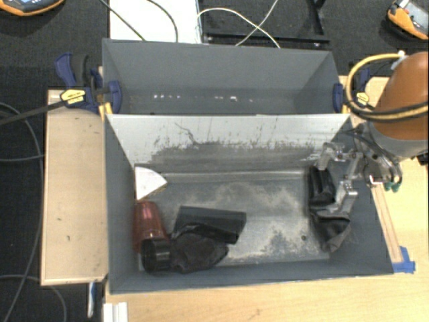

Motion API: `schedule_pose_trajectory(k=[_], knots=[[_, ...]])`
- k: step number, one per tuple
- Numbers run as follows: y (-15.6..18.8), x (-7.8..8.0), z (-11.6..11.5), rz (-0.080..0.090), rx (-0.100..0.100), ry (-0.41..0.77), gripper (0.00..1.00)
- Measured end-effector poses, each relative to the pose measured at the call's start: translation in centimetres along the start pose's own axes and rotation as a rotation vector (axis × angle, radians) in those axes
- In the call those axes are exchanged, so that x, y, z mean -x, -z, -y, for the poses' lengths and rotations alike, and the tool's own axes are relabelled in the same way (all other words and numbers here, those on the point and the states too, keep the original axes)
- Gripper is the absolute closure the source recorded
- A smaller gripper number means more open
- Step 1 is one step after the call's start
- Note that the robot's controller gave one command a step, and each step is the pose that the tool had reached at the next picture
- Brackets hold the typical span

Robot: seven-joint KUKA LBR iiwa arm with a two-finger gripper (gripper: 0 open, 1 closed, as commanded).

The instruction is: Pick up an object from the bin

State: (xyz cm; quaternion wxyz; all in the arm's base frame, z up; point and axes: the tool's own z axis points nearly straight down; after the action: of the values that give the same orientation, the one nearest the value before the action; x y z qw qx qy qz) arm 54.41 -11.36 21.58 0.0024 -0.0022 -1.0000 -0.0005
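Camera view: pincer [333, 212] open just above a dark crumpled cloth [334, 233].

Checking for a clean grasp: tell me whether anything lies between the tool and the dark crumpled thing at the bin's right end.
Nothing visible does. The tool stands right above the dark crumpled thing; the heap lies apart at the left end.

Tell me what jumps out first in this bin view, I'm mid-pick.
The gripper is low at the right side of the grey bin, just above a dark limp piece on the floor there. At the lower left of the view a cluster draws the eye: a white wedge, a dark red cylinder, a black block and a dark crumpled bundle, close together.
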Motion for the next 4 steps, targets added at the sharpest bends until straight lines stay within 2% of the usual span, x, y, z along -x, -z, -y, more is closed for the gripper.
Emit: schedule_pose_trajectory(k=[1, 2, 3, 4], knots=[[0.5, 0.2, 0.0, 0.009, -0.002, 0.006, 0.00], [-6.8, -2.6, 0.6, 0.006, -0.002, 0.765, 0.00], [-6.9, -1.8, 1.3, 0.011, -0.001, 0.375, 0.00], [-8.4, 1.1, 2.5, 0.011, -0.004, 0.761, 0.00]])
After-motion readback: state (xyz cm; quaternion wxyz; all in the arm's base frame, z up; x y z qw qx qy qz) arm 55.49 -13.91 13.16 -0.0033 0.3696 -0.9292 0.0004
